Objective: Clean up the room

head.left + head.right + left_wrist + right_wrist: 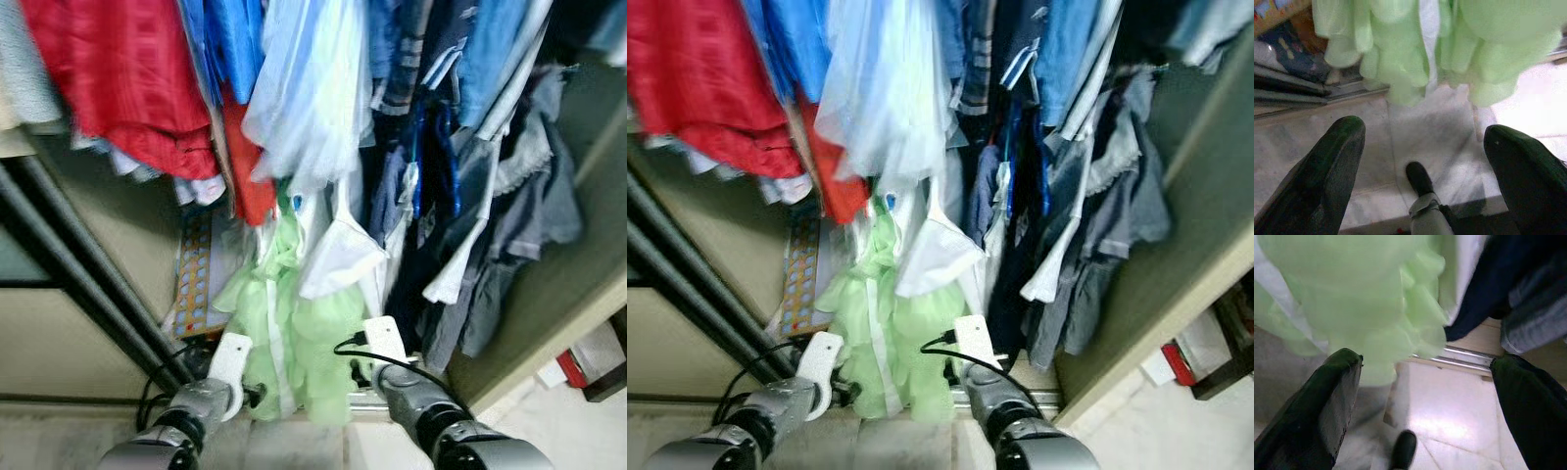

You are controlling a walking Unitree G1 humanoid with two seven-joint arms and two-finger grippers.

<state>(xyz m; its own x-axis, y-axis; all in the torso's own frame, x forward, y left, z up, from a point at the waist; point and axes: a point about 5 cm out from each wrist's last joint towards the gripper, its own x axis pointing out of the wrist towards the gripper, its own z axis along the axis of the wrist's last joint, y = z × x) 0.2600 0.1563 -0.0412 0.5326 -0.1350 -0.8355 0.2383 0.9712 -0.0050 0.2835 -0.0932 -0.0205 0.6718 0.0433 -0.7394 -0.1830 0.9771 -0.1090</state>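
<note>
Facing the pale green garment [294,343], hanging low at centre-bottom of frame in the open wardrobe. Left gripper [1425,161] and right gripper [1425,401] flank its hem, jaws apart, nothing held. Judgement: close in on the hem evenly, don't snag the neighbouring red clothes [127,78] or dark shirts [490,225]. Marble floor [1440,132] below; sliding door track [1459,357] beside the hem.

Left claw [1425,147] hovering over the pale marble floor [1435,142], its two black fingers [1327,171] standing wide apart. Pale green garment [1400,54] hanging just beyond the fingertips, its hem clear of the floor. Dark sliding-door track [1298,88] running alongside the garment.
</note>
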